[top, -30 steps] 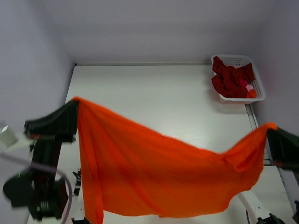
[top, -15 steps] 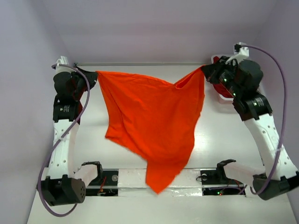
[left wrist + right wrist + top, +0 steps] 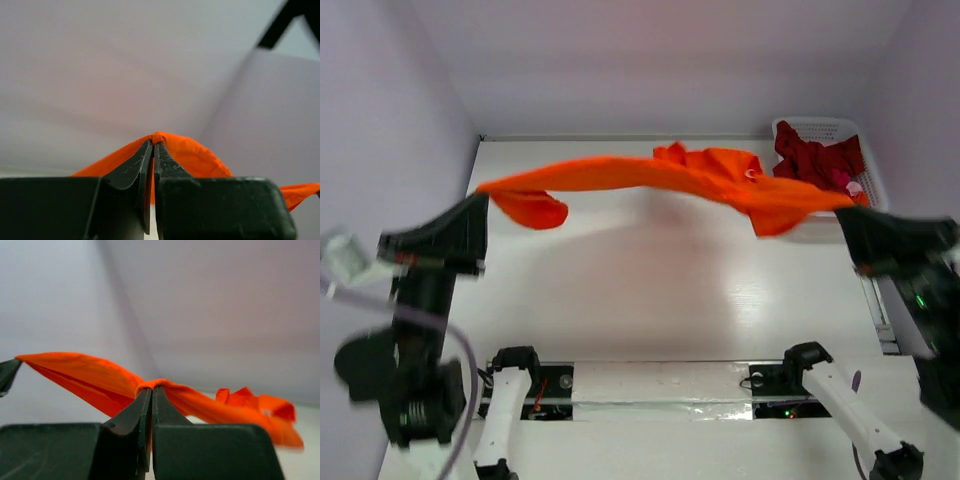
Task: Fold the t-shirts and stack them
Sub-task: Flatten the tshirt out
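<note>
The white counter [image 3: 650, 290] lies under the orange t-shirt [image 3: 660, 175], which hangs in the air as a long bunched band over the far half, reaching from the left edge to the right. A basket [image 3: 820, 128] sits in the far right corner with the dark red t-shirt [image 3: 810, 165] heaped inside. The left gripper [image 3: 153, 145] pinches one end of the orange cloth and the right gripper [image 3: 151, 390] pinches the other.

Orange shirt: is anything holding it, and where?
Both. The left gripper and right gripper each pinch a fold of cloth at opposite ends of the orange t-shirt, strung in the air between them. Hem or sleeve: cannot tell.
</note>
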Available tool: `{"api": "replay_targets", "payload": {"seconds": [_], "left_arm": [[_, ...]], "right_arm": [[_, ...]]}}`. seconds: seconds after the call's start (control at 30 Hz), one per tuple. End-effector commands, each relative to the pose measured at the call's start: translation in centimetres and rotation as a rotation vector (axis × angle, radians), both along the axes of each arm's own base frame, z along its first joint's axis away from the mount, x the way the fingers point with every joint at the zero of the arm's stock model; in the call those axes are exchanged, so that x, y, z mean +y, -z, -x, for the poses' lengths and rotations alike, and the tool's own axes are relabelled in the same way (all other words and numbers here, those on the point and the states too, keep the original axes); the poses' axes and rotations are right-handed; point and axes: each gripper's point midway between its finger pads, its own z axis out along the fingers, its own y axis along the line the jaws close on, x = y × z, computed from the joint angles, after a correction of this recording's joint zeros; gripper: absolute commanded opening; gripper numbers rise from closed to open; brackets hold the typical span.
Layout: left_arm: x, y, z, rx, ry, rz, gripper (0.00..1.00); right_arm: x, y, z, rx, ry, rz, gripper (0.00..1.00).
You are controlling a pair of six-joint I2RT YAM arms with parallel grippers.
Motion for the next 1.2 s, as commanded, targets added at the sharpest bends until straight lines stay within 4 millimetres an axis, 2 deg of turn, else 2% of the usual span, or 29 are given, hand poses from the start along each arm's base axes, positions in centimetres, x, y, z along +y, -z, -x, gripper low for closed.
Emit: {"api": "replay_targets", "payload": {"seconds": [0.0, 0.03, 0.17, 0.23, 0.3, 0.37, 0.43, 0.5, 0.53, 0.6, 0.63, 0.67, 0.7, 0.73, 0.77, 0.8, 0.83, 0.87, 0.9, 0.93, 0.97, 1.0, 1.07, 1.1, 1.13, 1.17], "left_arm": [[-1.7, -1.4, 7.0, -0.114, 0.086, 0.008, 0.0], [-2.0, -1.9, 9.6, -0.164, 0.097, 0.002, 0.0], [-2.4, -1.6, 11.6, -0.167, 0.12, 0.001, 0.0], [-2.9, -1.5, 11.8, -0.164, 0.156, 0.001, 0.0], [-3.1, -1.2, 11.2, -0.149, 0.167, 0.003, 0.0], [-2.2, -0.2, 8.9, -0.096, 0.118, 0.007, 0.0], [-1.2, 1.2, 5.8, -0.034, 0.061, 0.02, 0.0], [-0.4, 4.5, 1.1, 0.071, 0.028, 0.02, 0.0], [-0.2, 5.7, -0.5, 0.103, 0.017, 0.025, 0.0], [0.4, 9.8, -4.9, 0.211, 0.0, 0.039, 0.0], [0.7, 10.9, -6.2, 0.235, -0.016, 0.046, 0.0], [1.0, 13.0, -8.0, 0.273, -0.028, 0.054, 0.0], [1.4, 14.2, -9.1, 0.308, -0.043, 0.061, 0.0], [1.9, 16.8, -11.3, 0.383, -0.069, 0.071, 0.0], [2.1, 17.4, -12.3, 0.391, -0.077, 0.073, 0.0], [2.4, 19.4, -14.2, 0.458, -0.086, 0.08, 0.0], [2.6, 20.4, -15.1, 0.491, -0.1, 0.085, 0.0], [2.8, 20.9, -16.1, 0.491, -0.106, 0.087, 0.0], [3.0, 22.7, -17.7, 0.541, -0.116, 0.093, 0.0], [3.6, 23.8, -18.6, 0.566, -0.145, 0.101, 0.0], [3.9, 24.3, -19.5, 0.58, -0.159, 0.105, 0.0], [4.1, 26.4, -21.0, 0.64, -0.167, 0.111, 0.0], [4.4, 27.6, -22.6, 0.686, -0.184, 0.132, 0.0], [4.5, 29.7, -23.8, 0.75, -0.191, 0.14, 0.0], [4.8, 30.4, -24.4, 0.775, -0.205, 0.152, 0.0], [4.7, 30.3, -25.2, 0.778, -0.201, 0.167, 0.0]], "right_arm": [[0.4, 0.7, 6.1, -0.077, -0.12, 0.004, 0.0], [-0.1, 0.6, 8.5, -0.123, -0.13, -0.004, 0.0], [-1.7, -0.2, 12.8, -0.198, -0.118, -0.036, 0.0], [-2.4, -1.3, 14.7, -0.239, -0.106, -0.053, 0.0], [-2.7, -1.8, 14.7, -0.237, -0.089, -0.051, 0.0], [-3.3, -2.5, 14.6, -0.242, -0.058, -0.061, 0.0], [-3.3, -2.5, 12.4, -0.195, -0.02, -0.051, 0.0], [-2.8, -2.0, 9.4, -0.137, 0.008, -0.023, 0.0], [-3.0, -1.6, 8.0, -0.108, 0.038, -0.023, 0.0], [-2.6, 0.0, 4.7, -0.041, 0.071, 0.002, 0.0], [-2.6, 0.7, 2.5, 0.002, 0.104, 0.004, 0.0], [-2.4, 1.5, 1.1, 0.029, 0.115, 0.01, 0.0], [-1.8, 3.7, -1.5, 0.097, 0.124, 0.029, 0.0], [-1.5, 4.6, -3.9, 0.133, 0.146, 0.035, 0.0], [-1.1, 5.7, -5.6, 0.165, 0.15, 0.042, 0.0], [-0.5, 7.5, -7.7, 0.201, 0.151, 0.043, 0.0], [0.0, 8.6, -9.2, 0.23, 0.149, 0.05, 0.0], [0.7, 10.3, -11.5, 0.281, 0.145, 0.063, 0.0], [1.3, 11.5, -13.1, 0.297, 0.136, 0.058, 0.0], [1.8, 12.5, -14.4, 0.319, 0.135, 0.065, 0.0], [2.5, 14.6, -16.8, 0.377, 0.133, 0.082, 0.0], [3.0, 15.2, -18.1, 0.387, 0.129, 0.078, 0.0], [4.0, 16.9, -20.2, 0.434, 0.106, 0.095, 0.0], [4.7, 19.0, -22.2, 0.497, 0.102, 0.113, 0.0], [5.3, 19.5, -22.8, 0.514, 0.08, 0.122, 0.0], [5.6, 19.4, -23.5, 0.518, 0.075, 0.124, 0.0]]}}
